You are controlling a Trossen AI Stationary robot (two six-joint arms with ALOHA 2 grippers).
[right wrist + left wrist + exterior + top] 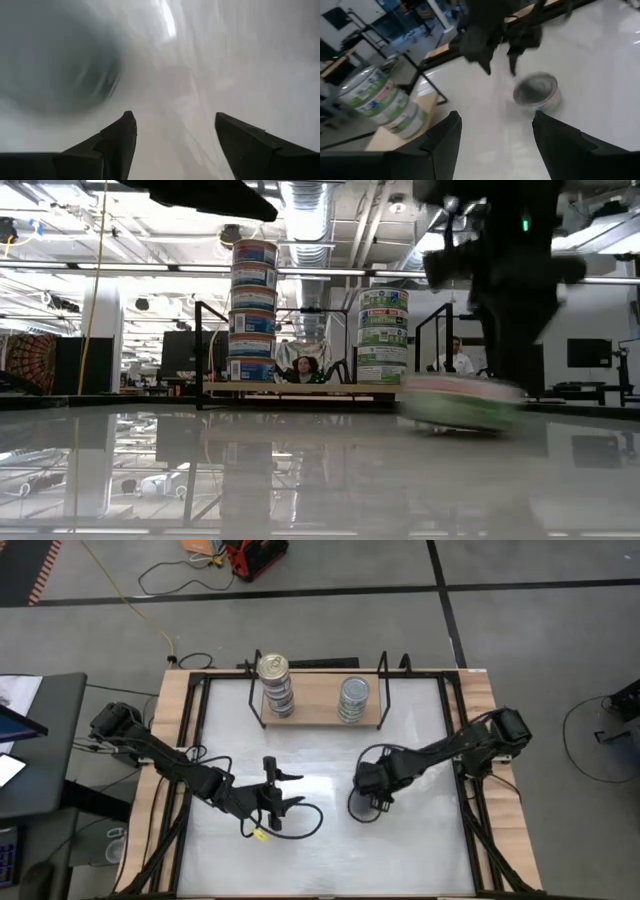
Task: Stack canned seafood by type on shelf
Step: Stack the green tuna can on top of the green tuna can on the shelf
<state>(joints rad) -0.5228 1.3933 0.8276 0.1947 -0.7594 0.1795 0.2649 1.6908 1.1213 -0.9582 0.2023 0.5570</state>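
The shelf stands at the table's far edge and carries two stacks of canned seafood. One is a gold-lidded, blue-labelled stack. The other is a silver-lidded, green-labelled stack. One more green-labelled tin with a silver lid lies flat on the white table. My right gripper hovers open just above and beside it, pointing down. In the high view that gripper hides the tin. My left gripper is open over mid-table, pointing toward the tin.
A black cable loop with a yellow tag lies by my left gripper. The shelf's black wire ends rise beside the stacks. Bare white tabletop stretches toward the near edge. People sit in the room beyond.
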